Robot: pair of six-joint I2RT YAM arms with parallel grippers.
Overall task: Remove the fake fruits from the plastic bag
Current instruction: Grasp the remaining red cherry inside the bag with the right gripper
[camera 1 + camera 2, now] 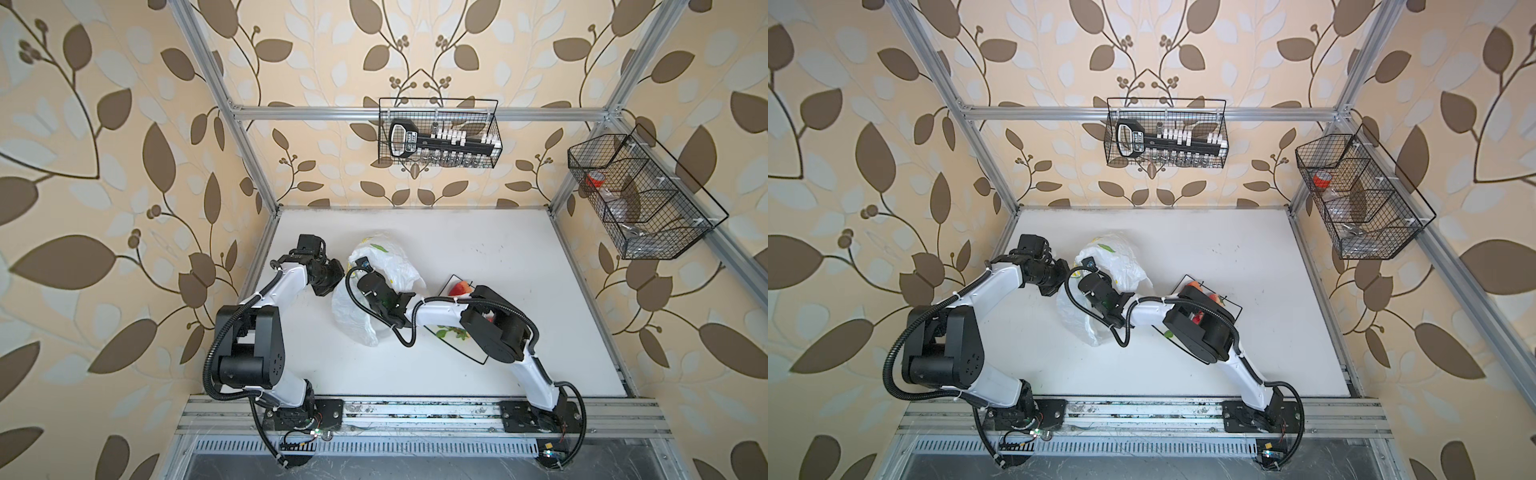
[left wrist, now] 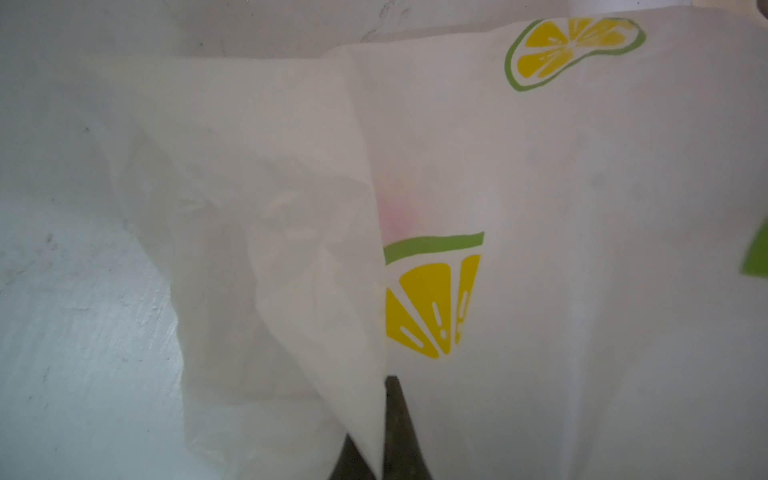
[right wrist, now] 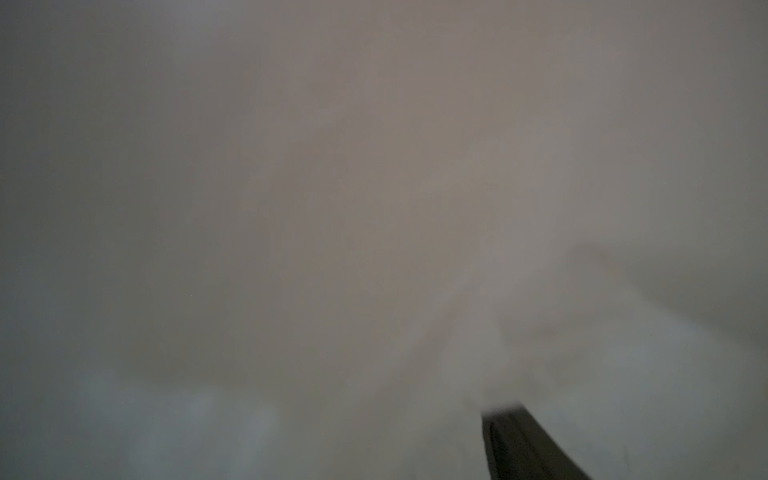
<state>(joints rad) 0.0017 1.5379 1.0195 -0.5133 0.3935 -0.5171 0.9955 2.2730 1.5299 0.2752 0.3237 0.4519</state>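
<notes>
**Bimanual cell from above, read left to right.** The left gripper [image 2: 376, 444] is clamped on a fold of the plastic bag [image 1: 392, 266]. In the left wrist view the thin film passes between its dark fingers [image 2: 401, 424]; in both top views the wrist hides the jaws. The bag, white with lemon-slice prints, lies crumpled left of centre on the table, one part raised and one slumped toward the front.

The right gripper [image 1: 371, 286] reaches into the bag from the right. Its wrist view shows only blurred film and one dark finger [image 3: 515, 440], so though the jaws are apart, it cannot be told whether they hold anything.

Further right, partly under the right arm, lies a square white plate [image 1: 455, 347] with a black rim. It carries a peach [image 1: 460, 287], a strawberry [image 1: 490, 318] and a green sprig [image 1: 446, 332].

**Progress.** Several fake fruits are already out and on the plate. A faint pink blush [image 2: 395, 212] behind the film suggests that at least one is inside the bag, though the number cannot be told. No lemon shows anywhere. The task appears partly done, with extraction in hand.

**Setting.** The tabletop [image 1: 519, 257] is matt white and lightly scuffed, bounded by an aluminium frame [image 1: 415, 113]. The walls carry beige wallpaper [image 1: 104, 166] with brown leaves. One wire basket [image 1: 438, 133] hangs on the back rail and holds a black tool rack. Another wire basket [image 1: 640, 199] hangs on the right and holds a red-capped item.
</notes>
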